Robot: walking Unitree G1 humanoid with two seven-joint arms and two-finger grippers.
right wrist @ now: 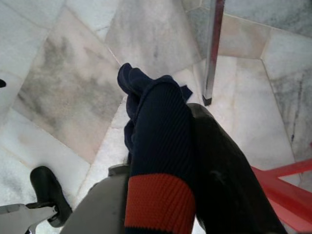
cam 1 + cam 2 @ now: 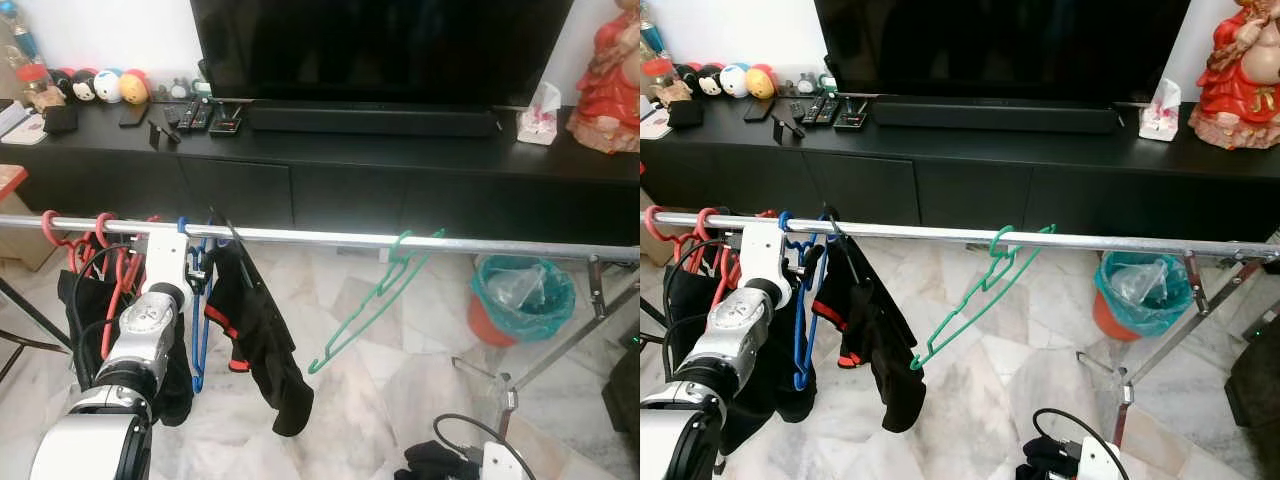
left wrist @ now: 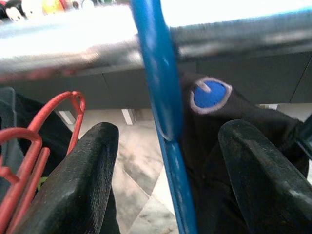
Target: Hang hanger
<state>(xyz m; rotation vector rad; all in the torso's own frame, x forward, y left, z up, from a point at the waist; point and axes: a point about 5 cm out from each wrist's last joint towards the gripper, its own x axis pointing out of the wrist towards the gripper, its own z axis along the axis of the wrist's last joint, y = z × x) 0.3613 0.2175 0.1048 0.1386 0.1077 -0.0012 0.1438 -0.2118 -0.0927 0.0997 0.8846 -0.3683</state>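
Note:
A silver rail (image 2: 330, 237) crosses in front of me. On it hang red hangers (image 2: 75, 245), a blue hanger (image 2: 203, 320), a hanger carrying a black garment (image 2: 262, 340), and a tilted green hanger (image 2: 375, 300). My left gripper (image 3: 168, 180) is raised to the rail and open, its fingers (image 3: 73, 185) standing on either side of the blue hanger's neck (image 3: 163, 112) without touching it. Low at my right, the right gripper (image 1: 165, 126) is shut on a navy cloth with a red band (image 1: 156, 161), also visible as a dark bundle (image 2: 435, 462).
A black TV cabinet (image 2: 400, 160) with a TV, remotes (image 2: 200, 117) and a red statue (image 2: 608, 80) stands behind the rail. An orange bin with a teal liner (image 2: 520, 295) sits beside the rack's folding legs (image 2: 560, 350). The floor is marble.

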